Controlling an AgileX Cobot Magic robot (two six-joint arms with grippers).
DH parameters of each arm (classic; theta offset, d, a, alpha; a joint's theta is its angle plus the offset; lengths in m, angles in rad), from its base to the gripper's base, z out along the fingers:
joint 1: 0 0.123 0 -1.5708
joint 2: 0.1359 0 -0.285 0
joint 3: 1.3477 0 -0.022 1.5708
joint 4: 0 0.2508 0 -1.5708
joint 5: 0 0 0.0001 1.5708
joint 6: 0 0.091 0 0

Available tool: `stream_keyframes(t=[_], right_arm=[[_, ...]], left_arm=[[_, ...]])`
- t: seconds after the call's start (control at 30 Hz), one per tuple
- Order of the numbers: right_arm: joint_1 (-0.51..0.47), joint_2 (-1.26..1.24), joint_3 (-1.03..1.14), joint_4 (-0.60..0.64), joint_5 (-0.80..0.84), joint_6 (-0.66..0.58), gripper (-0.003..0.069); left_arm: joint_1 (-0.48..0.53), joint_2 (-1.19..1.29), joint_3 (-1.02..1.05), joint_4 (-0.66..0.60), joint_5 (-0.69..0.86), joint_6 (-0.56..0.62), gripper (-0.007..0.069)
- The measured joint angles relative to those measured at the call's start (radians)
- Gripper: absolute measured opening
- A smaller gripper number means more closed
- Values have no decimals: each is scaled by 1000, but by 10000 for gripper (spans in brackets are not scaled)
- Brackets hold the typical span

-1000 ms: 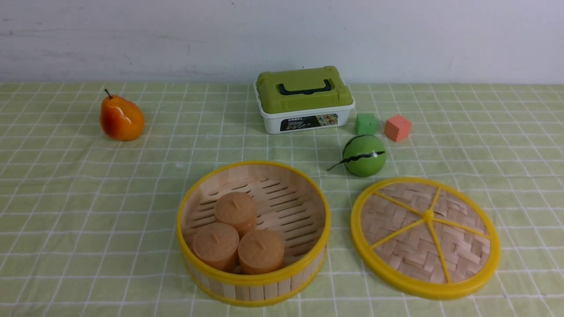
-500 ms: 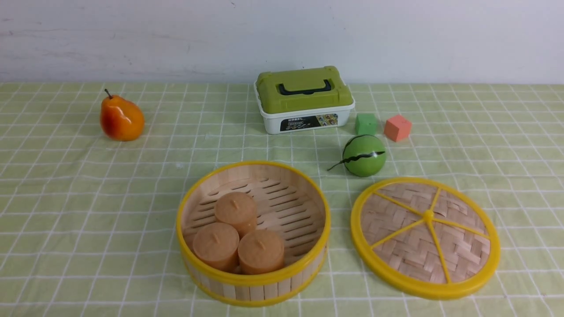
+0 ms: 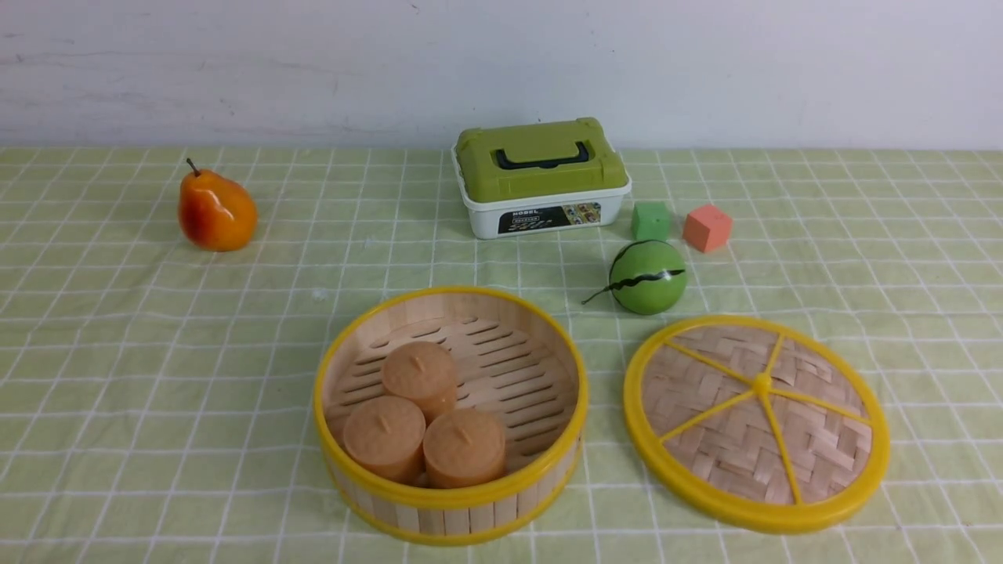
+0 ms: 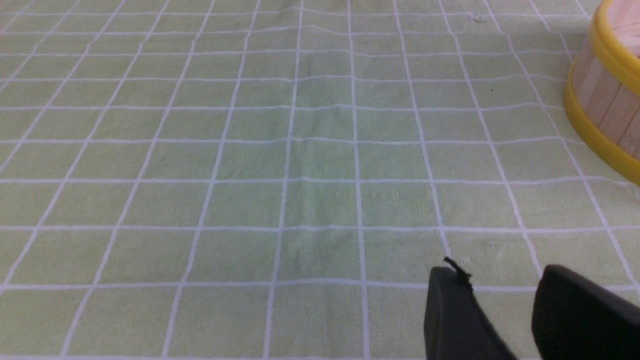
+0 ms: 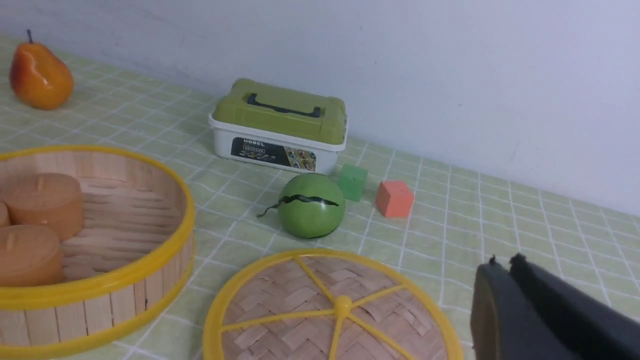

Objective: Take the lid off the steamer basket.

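Right hand [image 5: 504,267]: narrow, dark fingertips together, nothing between them, near the lid. Left hand [image 4: 500,274]: fingertips apart, gap between them with nothing in it, over the cloth. Neither hand shows in the front view.

Lid [image 3: 762,439]: off the basket, flat on the cloth to its right, near it, not touching. Round disc, woven bamboo strips in zigzag, pale tan to brownish. Thick smooth yellow rim, five thin yellow spokes, small round knob in the middle.

Steamer basket [image 3: 450,496]: uncovered, upright, round and shallow. Bamboo slat wall, yellow rims top and bottom, wooden floor with long slots. Three round brown buns [image 3: 465,446] inside, bunched on the left and front side, each with a small ridge on top.

Green ball [image 3: 647,277], watermelon-like, glossy, black wavy stripes and thin stem, behind the lid. Green cube [image 3: 650,221] and coral cube [image 3: 707,229] beyond it, matte.

Box [image 3: 541,215] farther back: white plastic base, olive lid, black handle. Dark front label reads "MODEL"; smaller print unreadable, small colored pictures beside it.

Shiny orange-red pear [image 3: 217,210], dark stem, far left. Counter under green cloth [image 3: 196,352] with white grid lines. Pale smudged wall [image 3: 313,70] behind.
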Motion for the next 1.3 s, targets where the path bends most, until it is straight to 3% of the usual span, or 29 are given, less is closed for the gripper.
stream_keyframes(t=[0.17,0.3,0.43,0.53,0.67,0.87,1.3], right_arm=[[-109,-108,237,101,-206,-2,13],[-203,-156,254,104,-169,-2,18],[-276,-260,254,-14,-38,90,22],[-287,-295,254,-108,74,206,25],[-288,-296,254,-132,190,272,28],[-288,-296,251,-130,285,282,36],[-288,-296,249,-127,292,282,50]], left_arm=[[0,0,0,0,0,0,239],[0,0,0,0,0,0,239],[0,0,0,0,0,0,239],[0,0,0,0,0,0,239],[0,0,0,0,0,0,239],[0,0,0,0,0,0,239],[0,0,0,0,0,0,239]])
